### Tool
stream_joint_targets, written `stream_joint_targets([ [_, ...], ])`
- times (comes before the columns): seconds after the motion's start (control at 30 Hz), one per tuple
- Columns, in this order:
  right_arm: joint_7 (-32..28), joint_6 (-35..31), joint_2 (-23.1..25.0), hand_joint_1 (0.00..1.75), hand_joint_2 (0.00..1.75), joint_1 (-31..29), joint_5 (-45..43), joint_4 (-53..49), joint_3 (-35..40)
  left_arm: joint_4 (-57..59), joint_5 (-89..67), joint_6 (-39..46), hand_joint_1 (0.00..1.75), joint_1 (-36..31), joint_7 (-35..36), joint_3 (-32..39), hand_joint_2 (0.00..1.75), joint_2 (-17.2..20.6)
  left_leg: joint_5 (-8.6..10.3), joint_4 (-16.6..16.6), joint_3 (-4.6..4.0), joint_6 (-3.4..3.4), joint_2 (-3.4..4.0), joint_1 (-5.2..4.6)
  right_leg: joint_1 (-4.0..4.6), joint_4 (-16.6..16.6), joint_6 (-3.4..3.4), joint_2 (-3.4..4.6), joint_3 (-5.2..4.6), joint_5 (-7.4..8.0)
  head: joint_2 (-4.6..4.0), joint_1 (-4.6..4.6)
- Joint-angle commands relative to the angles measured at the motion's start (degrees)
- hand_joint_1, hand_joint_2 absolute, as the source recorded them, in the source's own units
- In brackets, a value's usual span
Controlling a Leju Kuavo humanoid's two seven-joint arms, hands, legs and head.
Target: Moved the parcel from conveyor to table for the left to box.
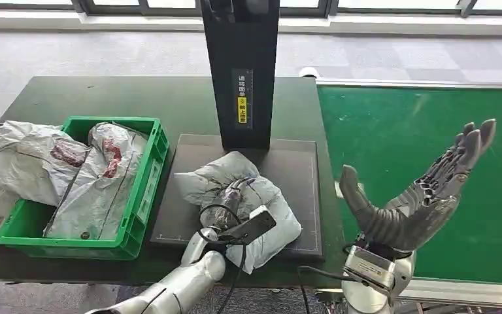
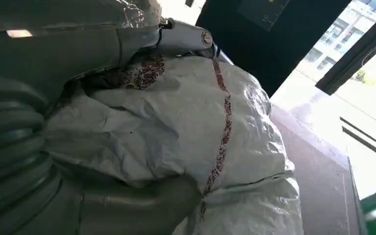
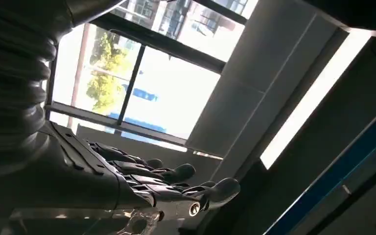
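On dark mat near table's front edge, left hand (image 1: 232, 199) gripping crumpled grey plastic parcel (image 1: 261, 196), already off green conveyor (image 1: 418, 144); right hand (image 1: 425, 190) hovering empty, fingers spread; boxing into green plastic crate (image 1: 145, 190) remaining.

Under the dark grey fingers (image 1: 232, 194) lay a pale grey parcel (image 1: 261, 196) streaked with dark red; beyond them stood a bright green crate (image 1: 145, 196) and a green conveyor (image 1: 399, 131).

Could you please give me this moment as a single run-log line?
left hand: grips grey parcel on dark mat | right hand: open, raised over green conveyor | green crate: holds parcels
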Motion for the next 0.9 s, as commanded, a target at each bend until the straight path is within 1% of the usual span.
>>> stream_joint_targets([
  [0.03,0.13,-0.05,1.99,0.0,1.75,1.68,-0.42,2.15,-2.83,5.88,-1.22,0.3,1.75,-1.2,1.25,-6.35,1.75,1.59,0.06,-0.17,0.16,0.01,0.03,0.03,0.04,-0.18,-0.04,0.01,0.16,0.07,0.0,0.0],
  [0.3,0.13,-0.05,1.99,0.0,1.75,1.6,-0.53,2.71,-3.0,6.52,-4.76,5.22,1.75,-1.62,2.8,-6.41,1.75,1.62,0.01,-0.11,0.24,0.01,0.05,0.02,0.02,-0.11,-0.03,0.01,0.22,0.02,0.0,0.0],
  [0.33,0.13,-0.05,1.99,0.0,1.75,1.42,-0.45,2.93,-3.1,2.74,-8.18,5.22,1.75,-0.52,4.35,-4.91,1.75,2.53,0.04,-0.17,0.26,0.01,0.06,0.01,0.02,-0.15,-0.05,0.02,0.23,0.04,0.0,0.0],
  [0.37,0.13,-0.05,1.99,0.0,1.75,1.44,-0.49,2.86,-3.28,-3.47,-14.97,5.22,1.75,1.35,6.09,-1.22,1.75,3.45,0.01,-0.11,0.24,0.01,0.07,0.02,0.02,-0.1,-0.04,0.04,0.21,0.03,0.0,0.0],
  [0.4,0.13,-0.05,1.99,0.0,1.75,1.48,-0.5,2.78,-3.28,-4.47,-17.65,5.22,1.75,2.01,5.62,1.23,1.75,3.11,0.03,-0.19,0.29,0.01,0.12,0.01,0.02,-0.17,-0.06,0.08,0.24,0.06,0.0,0.0],
  [0.43,0.13,-0.05,1.99,0.0,1.75,1.54,-0.53,2.79,-3.33,-6.87,-22.74,5.22,1.75,3.18,4.76,5.87,1.75,2.54,0.01,-0.11,0.23,0.01,0.11,0.0,0.01,-0.09,-0.03,0.07,0.19,0.03,0.0,0.0],
  [0.57,0.13,-0.05,1.99,0.0,1.75,1.54,-0.53,2.79,-3.33,-6.87,-22.74,5.22,1.75,3.18,4.76,5.87,1.75,2.54,0.0,-0.12,0.22,0.0,0.08,0.03,0.04,-0.11,-0.04,0.05,0.2,0.03,0.0,0.0],
  [0.6,0.13,-0.05,1.99,0.0,1.75,1.59,-0.64,2.81,-3.27,-9.45,-26.09,5.22,1.75,3.63,4.4,8.64,1.75,2.37,0.03,-0.18,0.24,0.01,0.08,0.02,0.04,-0.18,-0.05,0.04,0.22,0.05,0.0,0.0],
  [0.63,0.13,-0.05,1.99,0.0,1.75,1.59,-0.6,3.07,-3.06,-13.21,-28.12,5.22,1.75,4.24,-0.3,13.18,1.75,1.72,0.01,-0.1,0.17,0.0,0.09,0.02,0.03,-0.09,-0.04,0.06,0.13,0.04,0.0,0.0],
  [0.67,0.13,-0.05,1.99,0.0,1.75,1.62,-0.58,3.04,-3.06,-14.78,-29.73,5.22,1.75,5.03,-0.91,14.76,1.75,1.59,0.02,-0.13,0.16,0.01,0.13,0.04,0.05,-0.13,-0.05,0.1,0.12,0.06,0.0,0.0],
  [0.73,0.13,-0.05,1.99,0.0,1.75,1.94,-0.18,2.51,-2.59,-25.47,-32.96,5.22,1.75,6.39,-3.27,18.81,1.75,1.59,0.04,-0.13,0.11,0.0,0.12,0.04,0.05,-0.13,-0.05,0.1,0.07,0.07,0.0,0.0],
  [0.83,0.13,-0.05,1.99,0.0,1.75,2.07,-0.38,2.23,-2.95,-37.74,-35.36,5.22,1.75,7.63,-4.19,20.67,1.75,1.59,0.0,0.04,-0.16,0.0,0.1,0.05,0.06,0.04,-0.05,0.08,-0.21,0.03,0.0,0.0],
  [0.9,0.13,-0.05,1.99,0.0,1.75,2.1,-0.46,2.18,-3.04,-39.46,-35.64,5.22,1.75,7.58,-4.27,20.89,1.75,1.59,0.01,0.01,-0.13,0.0,0.11,0.04,0.05,0.03,-0.06,0.09,-0.19,0.03,0.0,0.0],
])
